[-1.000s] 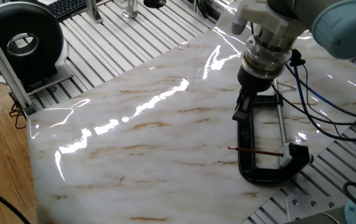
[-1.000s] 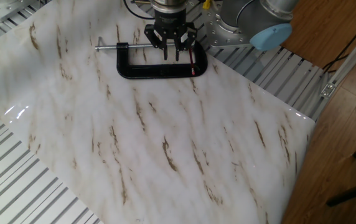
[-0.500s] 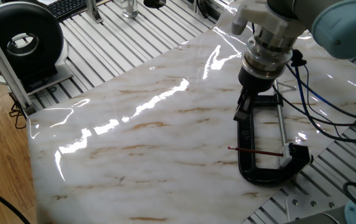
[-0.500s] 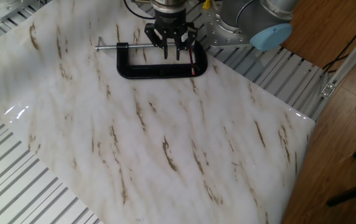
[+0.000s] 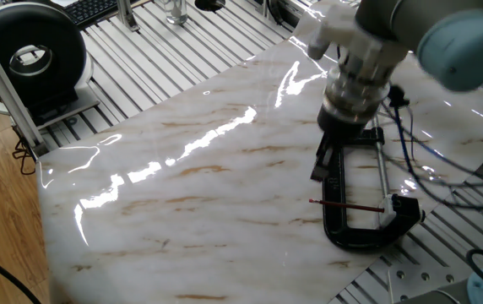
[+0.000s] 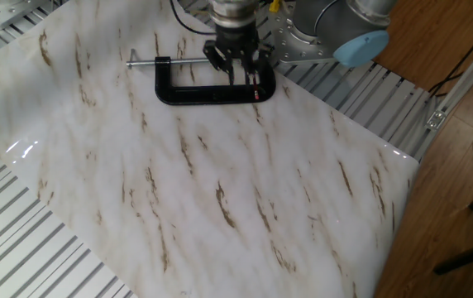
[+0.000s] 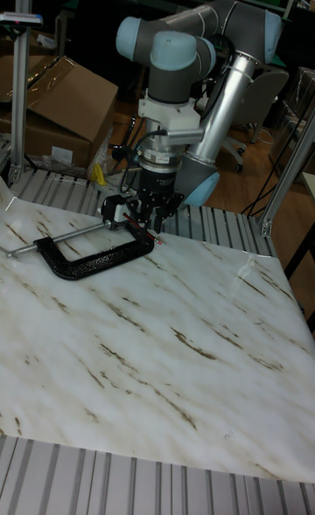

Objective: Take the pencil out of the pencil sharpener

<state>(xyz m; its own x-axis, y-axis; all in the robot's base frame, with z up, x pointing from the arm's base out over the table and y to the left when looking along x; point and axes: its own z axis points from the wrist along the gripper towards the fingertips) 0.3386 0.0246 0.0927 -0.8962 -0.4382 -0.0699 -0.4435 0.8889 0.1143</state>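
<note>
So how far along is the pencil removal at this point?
Nothing looks finished. The pencil lies across the black clamp with its end at the white sharpener, so it seems not yet pulled out. In hand: the claw hangs over the clamp, beside the pencil, holding nothing; whether it is open is unclear. Left: gripping the pencil and drawing it out.

- The gripper (image 5: 320, 165) and wrist smear with motion blur, so the jaw gap is unreadable.
- Under it, the pencil sharpener (image 7: 112, 209) is partly covered.
- Behind, the arm runs off the frame.
</note>
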